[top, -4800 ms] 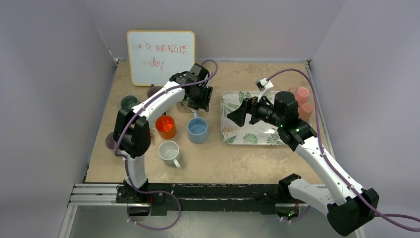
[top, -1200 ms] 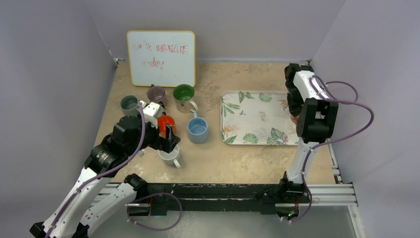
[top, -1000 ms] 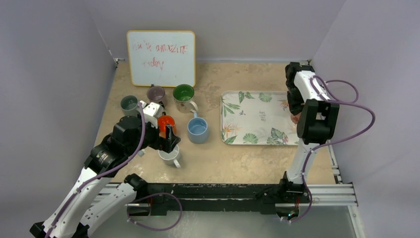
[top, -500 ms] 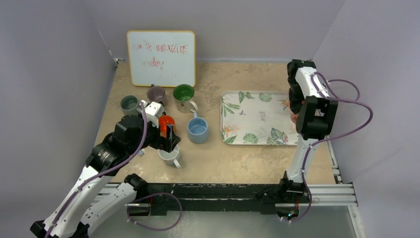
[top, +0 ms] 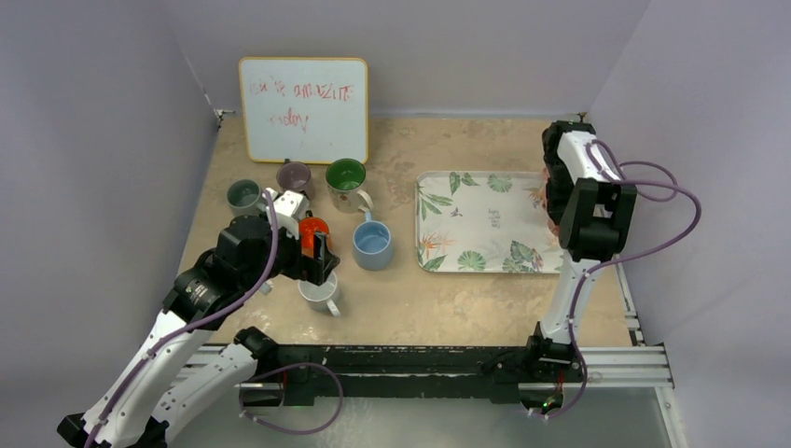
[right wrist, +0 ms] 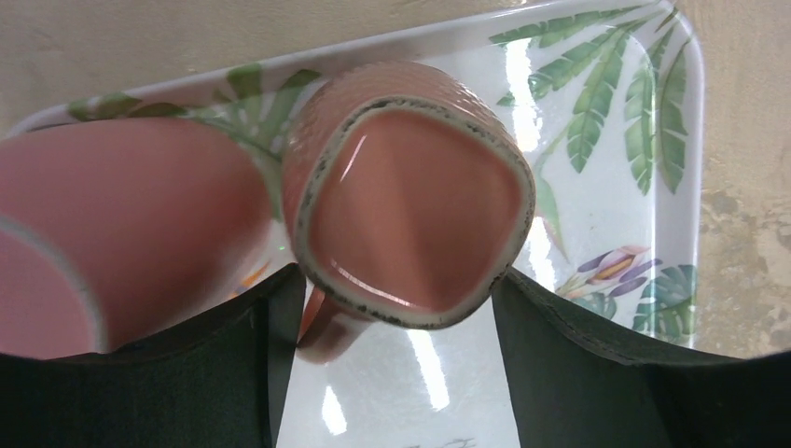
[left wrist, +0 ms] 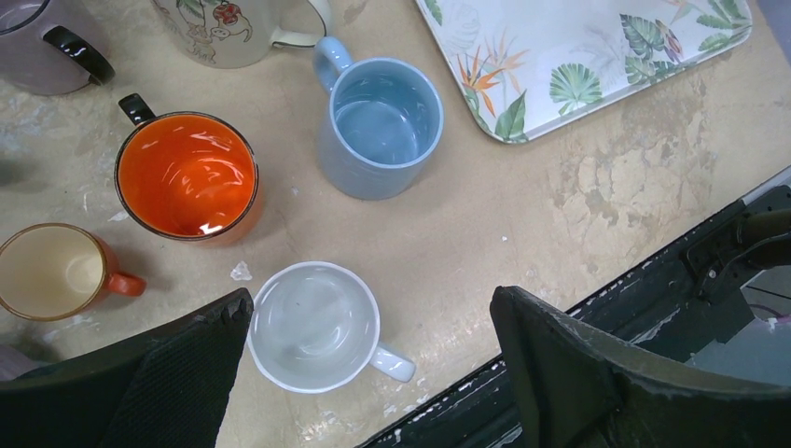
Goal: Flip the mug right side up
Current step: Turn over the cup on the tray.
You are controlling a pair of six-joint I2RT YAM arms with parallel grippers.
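Observation:
A pink mug (right wrist: 420, 205) stands upside down on the leaf-print tray (right wrist: 606, 140), its glazed base facing the right wrist camera and its handle poking out at the lower left. My right gripper (right wrist: 396, 289) straddles it, one black finger at each side, not yet closed tight. In the top view the right arm covers most of this mug at the tray's (top: 476, 219) right edge. My left gripper (left wrist: 371, 299) hangs wide open and empty above an upright white mug (left wrist: 312, 327).
A second pink mug (right wrist: 140, 224) sits close to the left of the one my right gripper straddles. Blue (top: 372, 245), orange (top: 312, 231), green-lined (top: 346, 177), purple (top: 295, 175) and grey (top: 244, 194) mugs stand upright at the left. A whiteboard (top: 303, 109) leans at the back.
Over the last second the right wrist has shifted slightly to the front above the tray's edge. The left arm has barely moved.

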